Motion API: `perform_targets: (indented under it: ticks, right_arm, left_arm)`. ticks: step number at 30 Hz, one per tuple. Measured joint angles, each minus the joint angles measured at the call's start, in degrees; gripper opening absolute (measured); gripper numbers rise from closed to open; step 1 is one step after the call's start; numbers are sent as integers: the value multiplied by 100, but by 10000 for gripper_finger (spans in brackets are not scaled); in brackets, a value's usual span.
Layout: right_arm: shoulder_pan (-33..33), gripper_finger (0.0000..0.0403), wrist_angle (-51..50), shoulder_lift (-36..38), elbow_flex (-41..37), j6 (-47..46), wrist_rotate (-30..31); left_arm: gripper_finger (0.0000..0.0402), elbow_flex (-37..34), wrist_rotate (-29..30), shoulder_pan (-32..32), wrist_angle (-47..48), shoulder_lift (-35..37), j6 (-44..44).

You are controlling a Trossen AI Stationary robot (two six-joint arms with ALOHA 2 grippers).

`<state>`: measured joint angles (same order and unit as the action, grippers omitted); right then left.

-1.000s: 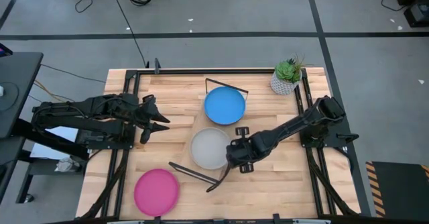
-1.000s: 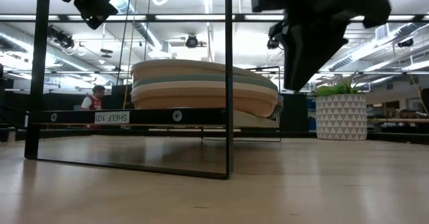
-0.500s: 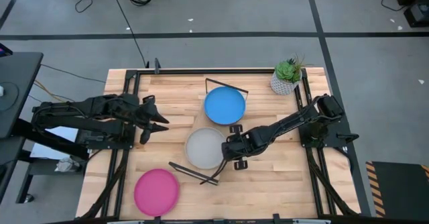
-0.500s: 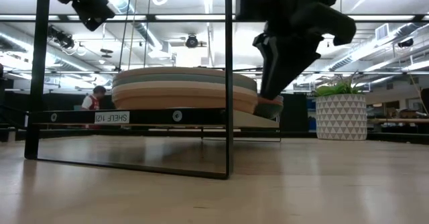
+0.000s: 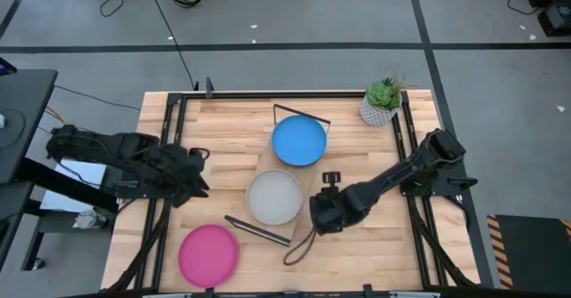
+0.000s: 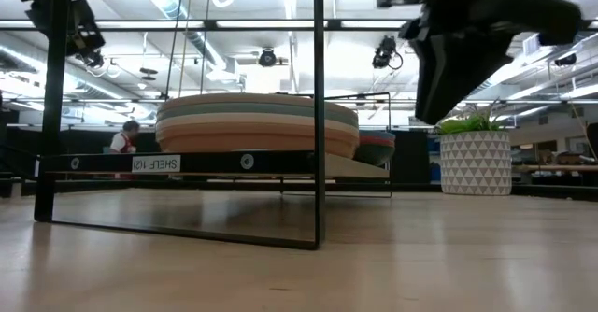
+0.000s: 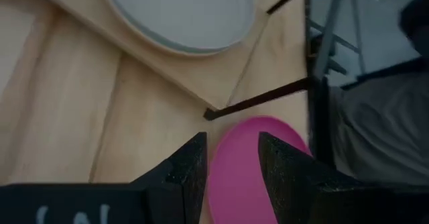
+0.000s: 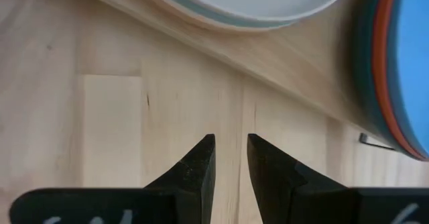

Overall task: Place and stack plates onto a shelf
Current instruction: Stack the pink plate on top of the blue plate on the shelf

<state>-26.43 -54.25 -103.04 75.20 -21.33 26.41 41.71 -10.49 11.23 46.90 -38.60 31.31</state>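
Since a second ago your right pincer (image 5: 326, 205) has backed off the grey-topped stack (image 5: 275, 197) on the shelf (image 5: 265, 161), its fingers nearly together on nothing. One pink plate (image 5: 209, 254) remains on the worktop (image 5: 232, 120). Bring the left pincer (image 5: 189, 175) (released, already aimed there) down over the near rim, pinch the lip, and lift level before crossing to the shelf.

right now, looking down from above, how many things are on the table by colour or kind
blue plate: 1
grey plate: 1
pink plate: 1
potted plant: 1
shelf: 1
total: 5
More plates lie stacked under the blue and grey ones; the count of those cannot be told.
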Motion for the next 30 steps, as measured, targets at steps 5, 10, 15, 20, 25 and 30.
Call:
perform_targets:
  ticks: [5,10,15,20,25,30]
  right_arm:
    - [-301,93,9,9,-135,-292,361]
    - [-427,89,-2,9,-444,-362,347]
    - [-372,75,18,182,-663,-359,275]
    - [-337,68,209,558,-684,-118,675]
    - [-295,68,726,847,-684,298,718]
    - [-240,68,949,901,-684,607,779]
  left_arm:
    - [141,0,882,901,39,-297,764]
    - [141,0,1081,1761,8,-944,1010]
    - [141,-2,1079,2479,-36,-1700,1508]
    - [141,-2,1082,3052,-199,-2352,2273]
    - [141,-2,1109,3341,-490,-2886,2910]
    - [141,-2,1264,3481,-698,-3436,3530]
